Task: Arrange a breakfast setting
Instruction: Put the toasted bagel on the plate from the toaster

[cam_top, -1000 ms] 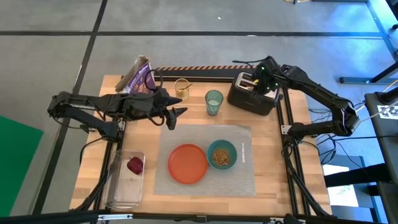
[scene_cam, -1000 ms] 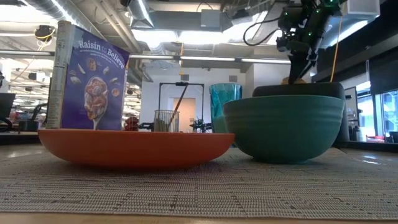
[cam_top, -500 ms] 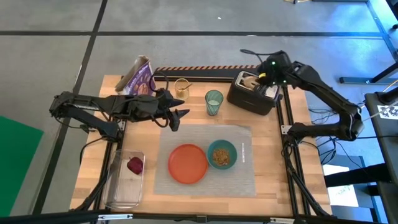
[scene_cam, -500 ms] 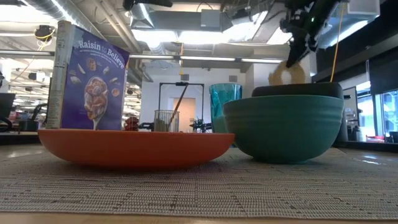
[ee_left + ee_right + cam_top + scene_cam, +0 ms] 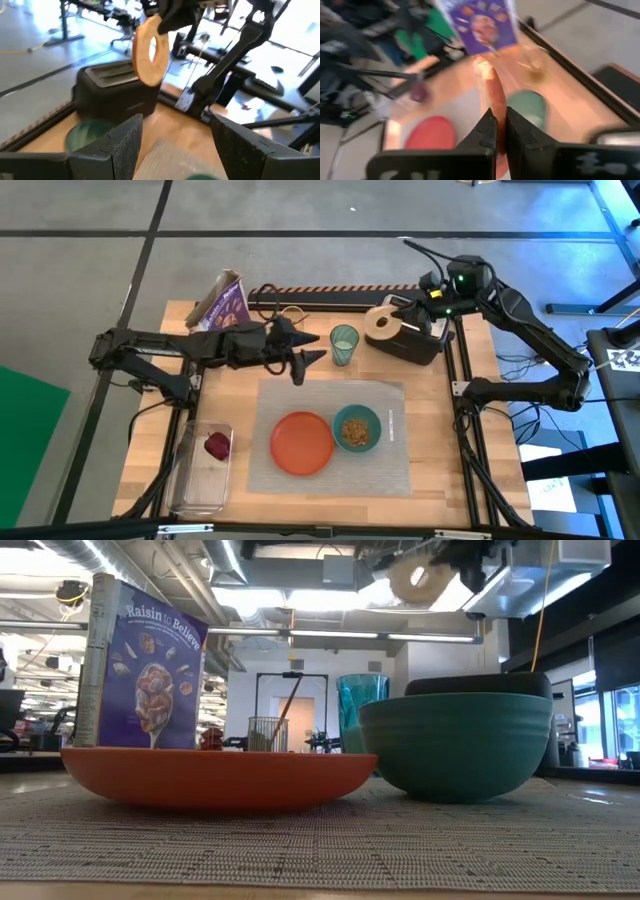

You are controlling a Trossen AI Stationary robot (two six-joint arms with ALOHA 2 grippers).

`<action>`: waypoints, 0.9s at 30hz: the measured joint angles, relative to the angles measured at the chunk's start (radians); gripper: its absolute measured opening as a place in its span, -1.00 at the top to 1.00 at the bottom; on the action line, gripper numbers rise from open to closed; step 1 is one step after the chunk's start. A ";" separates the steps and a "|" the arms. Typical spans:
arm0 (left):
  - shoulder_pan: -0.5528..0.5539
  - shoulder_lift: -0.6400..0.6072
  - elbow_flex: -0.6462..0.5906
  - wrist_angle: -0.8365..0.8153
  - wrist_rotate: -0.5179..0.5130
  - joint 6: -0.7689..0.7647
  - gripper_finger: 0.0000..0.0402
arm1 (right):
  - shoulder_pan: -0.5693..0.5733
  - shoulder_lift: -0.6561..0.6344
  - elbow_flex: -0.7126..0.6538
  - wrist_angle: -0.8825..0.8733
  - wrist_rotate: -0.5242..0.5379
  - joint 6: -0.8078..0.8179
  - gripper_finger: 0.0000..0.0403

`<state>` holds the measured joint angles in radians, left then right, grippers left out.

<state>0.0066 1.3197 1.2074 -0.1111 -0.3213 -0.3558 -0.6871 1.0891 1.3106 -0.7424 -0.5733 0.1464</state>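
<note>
- the wooden table (image 5: 440, 470) carries the whole setting, with both arms reaching over its far half.
- the right arm comes in from the table's right edge, and the right gripper (image 5: 402, 317) is up in the air above the far right part of the table.
- the left arm lies across from the left edge; the left gripper (image 5: 308, 360) hangs near the middle of the far half, just beside the cup, its fingers (image 5: 115, 145) spread apart with nothing between them.
- the grey placemat (image 5: 390, 455) lies flat in the near middle of the table.
- the purple cereal box (image 5: 222, 302) stands at the far left corner.
- the black toaster (image 5: 412, 345) sits at the far right, by the right edge.
- a clear tray (image 5: 190, 485) lies along the near left edge, holding the dark red fruit (image 5: 217, 445).
- the orange plate (image 5: 302, 443) rests on the placemat, left of centre.
- the teal bowl (image 5: 356, 428) sits on the placemat touching or just beside the plate, with brown cereal in it.
- the bagel ring (image 5: 381, 321) is pinched on edge between the right gripper's closed fingers, held upright and clear of the toaster.
- the green cup (image 5: 344, 344) stands just beyond the placemat's far edge.
- a small glass holder (image 5: 292, 320) with a gold spoon in it stands near the far edge, between box and cup.
</note>
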 joint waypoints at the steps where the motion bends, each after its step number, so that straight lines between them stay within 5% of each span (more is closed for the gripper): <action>1: 0.009 0.013 0.000 0.024 0.016 0.003 -0.16 | 0.022 -0.003 0.000 0.025 -0.004 0.009 0.97; 16: 0.085 0.102 0.000 0.288 0.188 0.054 -0.66 | 0.326 0.024 0.000 0.253 0.116 0.138 0.96; 21: 0.108 0.102 0.000 0.295 0.248 0.044 -0.49 | 0.370 0.078 0.000 0.310 0.119 0.137 0.96; 27: 0.106 0.102 0.000 0.289 0.289 0.043 -0.04 | 0.394 0.123 0.000 0.385 0.120 0.138 0.95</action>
<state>0.1131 1.4220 1.2072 0.1780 -0.0324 -0.3127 -0.2928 1.2120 1.3106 -0.3569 -0.4537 0.2840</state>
